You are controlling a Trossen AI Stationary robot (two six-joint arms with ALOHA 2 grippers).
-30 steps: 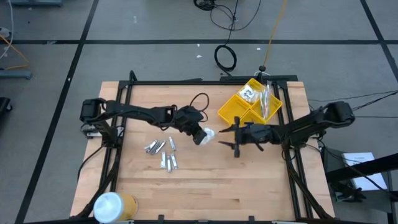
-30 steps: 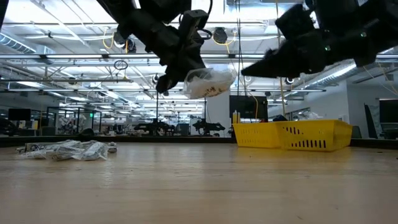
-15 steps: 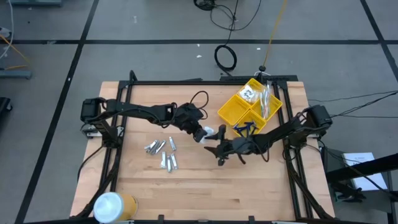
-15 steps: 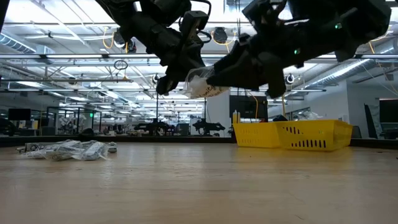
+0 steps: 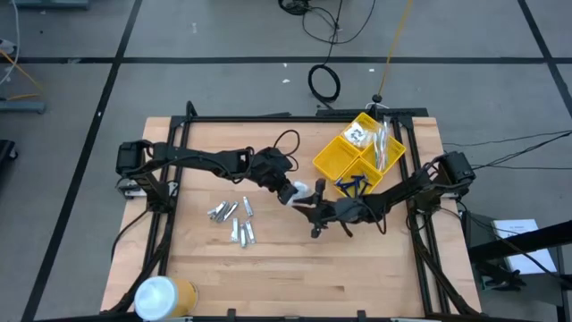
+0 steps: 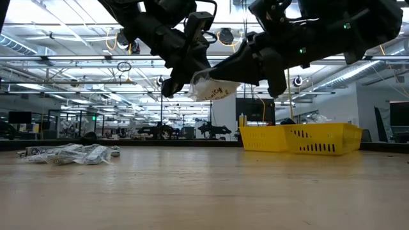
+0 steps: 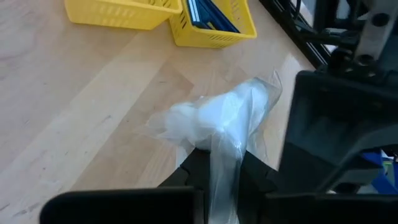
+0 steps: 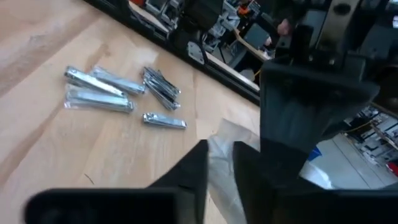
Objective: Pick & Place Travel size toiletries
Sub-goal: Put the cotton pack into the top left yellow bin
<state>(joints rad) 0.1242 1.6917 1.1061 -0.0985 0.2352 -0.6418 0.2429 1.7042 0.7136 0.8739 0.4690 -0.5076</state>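
Note:
A clear plastic packet with white contents (image 5: 304, 189) (image 6: 214, 86) hangs well above the table's middle, held between both arms. My left gripper (image 5: 288, 193) (image 7: 219, 168) is shut on it from the left. My right gripper (image 5: 305, 202) (image 8: 221, 165) is shut on its other side. Several small silvery nail clippers (image 5: 234, 219) (image 8: 118, 93) lie loose on the wood to the left of centre. More toiletries lie in the yellow bin (image 5: 357, 152): white packets (image 5: 359, 134) and dark blue pieces (image 5: 353, 185). My left gripper pinches the packet's drawn-together film end (image 7: 222, 152) between its two fingers, slanting down from the table's left. The bulging white part (image 7: 205, 118) sticks out beyond the fingertips, clear of the table. My right gripper pinches the packet's loose clear film edge (image 8: 219, 144) between its two fingers, coming about level from the table's right. How many layers it has, I cannot tell. The packet stays clear of the table.
The yellow compartmented bin (image 6: 300, 137) stands at the far right of the table. A big white-and-yellow cylinder (image 5: 161, 295) lies at the near left corner. Bare wood stretches under both grippers and along the near edge. Dark frame rails run along the table's left and right sides.
My right gripper has moved toward the table's left to the packet, rolled about its own axis, and shut on the packet's free side. My left gripper has kept still with the packet, which stays lifted in the same place.

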